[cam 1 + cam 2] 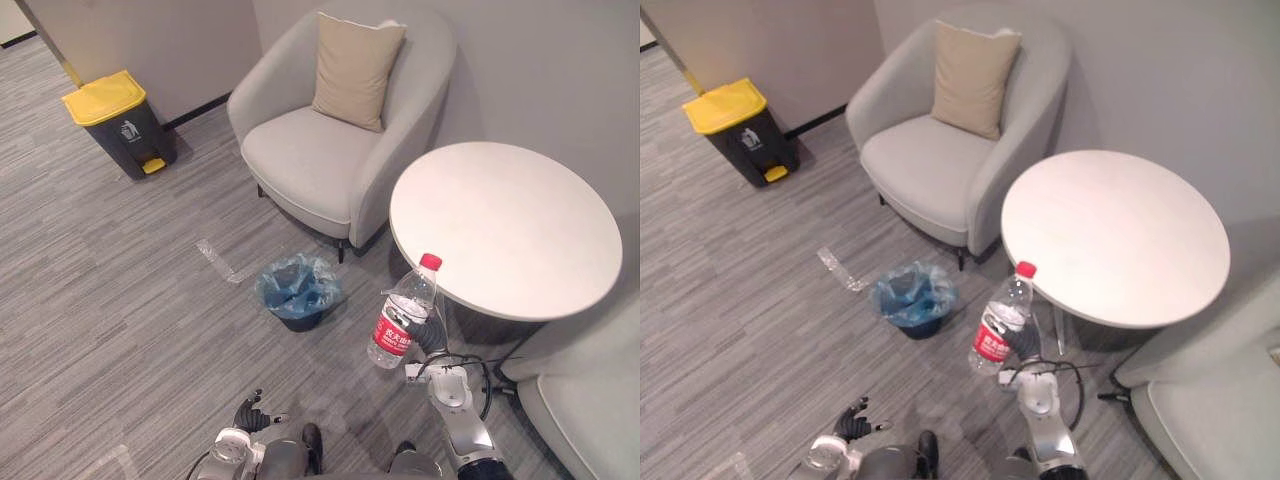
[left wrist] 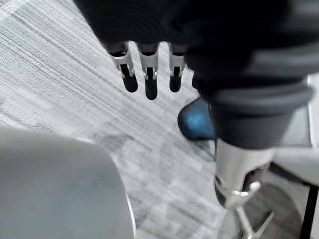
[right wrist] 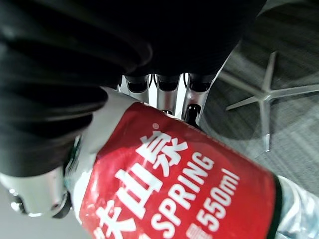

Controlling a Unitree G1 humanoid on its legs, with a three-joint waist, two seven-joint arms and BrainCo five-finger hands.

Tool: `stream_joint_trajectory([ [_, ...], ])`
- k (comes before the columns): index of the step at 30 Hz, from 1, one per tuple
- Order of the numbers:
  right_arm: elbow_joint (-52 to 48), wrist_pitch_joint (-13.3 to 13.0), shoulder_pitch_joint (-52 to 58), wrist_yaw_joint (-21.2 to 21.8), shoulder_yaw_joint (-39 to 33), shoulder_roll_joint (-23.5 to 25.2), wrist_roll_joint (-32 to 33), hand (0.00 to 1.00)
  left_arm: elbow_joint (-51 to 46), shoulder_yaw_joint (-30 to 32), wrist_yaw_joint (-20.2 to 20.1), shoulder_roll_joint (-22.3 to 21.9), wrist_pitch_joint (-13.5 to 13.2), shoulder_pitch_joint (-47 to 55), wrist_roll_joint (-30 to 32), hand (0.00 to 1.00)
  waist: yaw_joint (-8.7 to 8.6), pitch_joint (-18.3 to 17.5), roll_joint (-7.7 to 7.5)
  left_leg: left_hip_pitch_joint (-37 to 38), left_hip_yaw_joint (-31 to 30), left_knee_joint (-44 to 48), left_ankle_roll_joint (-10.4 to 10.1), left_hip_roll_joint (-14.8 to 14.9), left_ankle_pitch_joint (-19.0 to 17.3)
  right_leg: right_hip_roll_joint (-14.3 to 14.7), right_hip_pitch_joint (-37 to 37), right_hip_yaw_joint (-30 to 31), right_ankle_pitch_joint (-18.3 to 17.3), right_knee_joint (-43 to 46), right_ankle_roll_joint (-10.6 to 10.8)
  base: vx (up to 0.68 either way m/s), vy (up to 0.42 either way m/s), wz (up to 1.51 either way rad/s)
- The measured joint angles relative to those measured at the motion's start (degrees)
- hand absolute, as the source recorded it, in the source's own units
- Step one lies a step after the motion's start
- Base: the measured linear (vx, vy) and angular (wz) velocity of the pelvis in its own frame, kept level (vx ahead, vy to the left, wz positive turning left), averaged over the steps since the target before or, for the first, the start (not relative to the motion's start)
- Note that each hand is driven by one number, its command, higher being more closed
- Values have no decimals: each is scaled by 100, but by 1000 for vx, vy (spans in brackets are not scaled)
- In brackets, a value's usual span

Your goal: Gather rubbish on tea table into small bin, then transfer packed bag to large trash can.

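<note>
The clear water bottle (image 1: 405, 320), red-labelled and red-capped, is hanging in the air off the tea table's 7 o'clock edge, its cap leaning toward 1 o'clock. The right hand (image 1: 432, 336) is gripping it around the label; in the right wrist view its fingers (image 3: 164, 97) are curling round the far side of the bottle and the thumb is pressing the near side.

The small bin (image 1: 301, 322), lined with a blue bag (image 1: 290, 280), is standing on the grey carpet at 9 o'clock from the bottle, near but apart from it. The round white tea table (image 1: 505, 225) is sitting at 1 o'clock from the bottle.

The left hand (image 1: 252, 412) is hanging low at 7 o'clock from the bin, its fingers (image 2: 146, 74) straight and slightly spread, holding nothing.

A grey armchair (image 1: 330, 150) with a beige cushion (image 1: 357, 68) is standing at 12 o'clock from the bin. The large trash can (image 1: 125, 125), dark with a yellow lid (image 1: 103, 96), is waiting well apart at 10 o'clock, against the wall.
</note>
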Motion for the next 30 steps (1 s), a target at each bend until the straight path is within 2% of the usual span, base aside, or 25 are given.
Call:
stream_joint_trajectory([
  [1,1,-8,-14,8,65,4,-31,100,34,10,20,3,12,4,-36,0,-62,-13,-49,127,-216,-32,42,18,-28,304,-108,157,-370,84,-64,407,-69,95],
  [2,5,-12,-25,9,108,-6,-66,100,45,25,24,5,16,4,-60,0,-72,-19,-84,212,-315,-75,49,28,-33,493,-184,189,-476,40,-140,326,-91,89],
  [4,124,-52,-91,51,150,-34,-110,100,126,148,32,-16,17,-8,-68,0,-79,15,-58,469,-614,-250,47,77,-31,1032,-452,211,-587,-359,-298,282,-99,74],
  [5,144,-50,-95,53,140,-73,-115,100,139,177,29,-40,23,-10,-67,0,-79,24,-54,586,-717,-303,37,103,-35,1237,-551,190,-507,-740,-397,327,-116,82],
  [6,122,-51,-61,54,124,-113,-113,100,146,183,14,-53,20,0,-64,0,-80,24,-52,677,-764,-295,-94,81,-103,1355,-536,149,-125,-1419,-521,410,-133,93],
  [7,111,-55,-14,58,111,-229,-110,100,201,229,14,-135,20,-20,-57,0,-98,14,19,790,-870,-259,-303,97,-268,1359,-470,-17,400,-1726,-745,361,-92,76],
  [9,82,-40,0,83,109,-383,-108,100,200,235,5,-231,0,8,-51,0,-59,-52,240,698,-840,-103,-400,285,-293,1450,-317,-201,442,-1888,-839,369,-64,43],
  [10,69,-40,1,99,100,-390,-103,100,210,234,3,-254,7,15,-51,0,-80,-61,280,718,-828,-79,-481,332,-249,1474,-201,-262,430,-1976,-859,350,-67,37],
  [11,69,-40,26,101,63,-395,-99,100,212,234,-5,-273,12,16,-27,0,-96,-56,276,687,-812,166,-663,334,-156,1476,11,-290,429,-2132,-861,320,-65,38],
  [13,67,-44,90,98,-53,-384,-89,100,191,225,-21,-296,-5,21,-2,0,-101,-4,190,337,-496,1215,-947,318,-81,1389,524,-300,428,-2494,-861,291,-8,38],
  [14,58,-48,95,79,-82,-398,-85,100,117,217,-38,-289,-18,20,28,0,-99,8,172,81,-96,1822,-880,523,-162,1379,840,-282,427,-2736,-858,220,40,24],
  [16,43,-58,73,76,-82,-370,-67,100,68,229,-51,-275,-20,16,44,0,-69,26,153,-289,356,2205,-811,899,-294,1339,1066,-265,429,-2902,-849,160,107,1],
  [17,43,-59,55,80,-83,-338,-25,100,11,229,-55,-274,-22,11,46,0,-58,38,132,-546,543,2069,-757,1105,-387,1246,1101,-240,441,-2889,-817,112,158,-11],
  [18,43,-58,51,79,-84,-327,11,100,-17,224,-58,-274,-27,9,48,0,-52,45,123,-628,594,1819,-764,1192,-381,1192,1109,-221,446,-2870,-766,91,217,-12],
  [19,40,-59,51,79,-87,-331,26,100,-38,210,-66,-279,-23,6,48,0,-55,59,169,-689,563,1253,-751,1327,-257,1143,1157,-200,419,-2848,-621,78,207,-12],
  [20,-3,-56,76,79,-111,-410,26,100,-35,200,-64,-313,-21,21,58,0,-60,12,327,-652,531,671,-829,1452,580,1201,1206,-162,360,-2862,-427,135,290,-17],
  [21,6,-37,43,79,-109,-356,25,100,-21,217,-64,-330,-18,-27,48,0,-45,101,241,-540,399,586,-983,1283,454,1076,1281,-9,220,-2959,-178,93,290,-10],
  [23,-3,-48,50,103,-50,-278,22,100,-17,174,-76,-205,-18,-63,53,0,-55,102,61,-517,419,364,-862,988,537,854,1279,80,285,-3159,-70,66,269,8],
  [26,0,-45,20,125,-4,-257,5,100,-19,168,-82,-123,-21,-85,51,0,-35,125,66,-521,445,298,-807,803,565,698,1280,157,371,-3259,2,18,132,8],
  [30,200,-46,-135,132,218,-299,-220,100,1,164,-76,-71,-20,-93,64,0,-38,174,141,-526,516,200,-772,830,585,737,1088,289,365,-3176,34,-29,5,-16],
])
